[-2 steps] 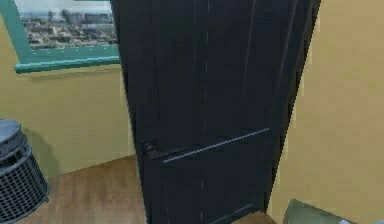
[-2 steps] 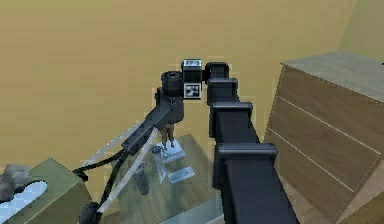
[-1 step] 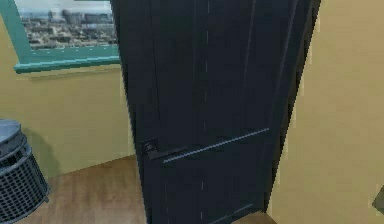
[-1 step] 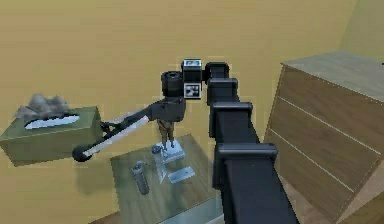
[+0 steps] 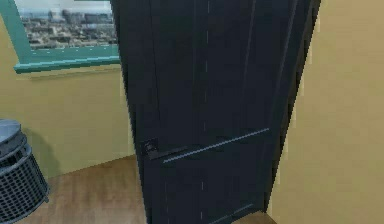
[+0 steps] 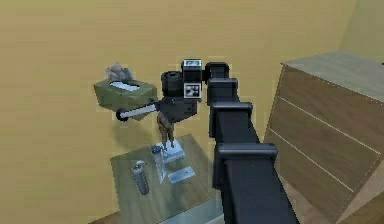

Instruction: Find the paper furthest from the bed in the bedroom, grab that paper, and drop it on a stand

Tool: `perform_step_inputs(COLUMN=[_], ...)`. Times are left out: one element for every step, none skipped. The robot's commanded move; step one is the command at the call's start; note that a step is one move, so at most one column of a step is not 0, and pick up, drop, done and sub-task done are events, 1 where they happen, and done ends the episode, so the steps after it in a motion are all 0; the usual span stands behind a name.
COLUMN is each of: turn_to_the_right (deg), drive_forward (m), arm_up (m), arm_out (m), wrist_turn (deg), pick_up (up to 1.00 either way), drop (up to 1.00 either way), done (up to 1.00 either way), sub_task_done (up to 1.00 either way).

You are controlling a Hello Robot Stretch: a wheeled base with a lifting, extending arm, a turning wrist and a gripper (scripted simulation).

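At the arm side view's left, I see an olive-green tissue box [image 6: 124, 92] topped with crumpled white paper hanging at my pincer [image 6: 140, 110], clear of the wooden tabletop [image 6: 160, 196] below. I cannot tell the fingers' state. A brown wooden dresser [image 6: 330, 110] stands right.

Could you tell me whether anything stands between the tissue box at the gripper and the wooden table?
Nothing visible does: only bare wall shows between the tissue box, hanging at the gripper, and the wooden table, which bears small things.
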Motion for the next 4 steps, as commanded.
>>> perform_step_inputs(turn_to_the_right=[0.0, 0.0, 0.0, 0.0], drive_forward=[0.0, 0.0, 0.0, 0.0], arm_up=[0.0, -0.32, -0.32, 0.0], arm_out=[0.0, 0.0, 0.0, 0.0], wrist_turn=[42.0, 0.0, 0.0, 0.0], pick_up=[0.0, 0.0, 0.0, 0.0], drop=[0.0, 0.0, 0.0, 1.0], done=[0.0, 0.0, 0.0, 0.0], sub_task_done=[0.0, 0.0, 0.0, 0.0])
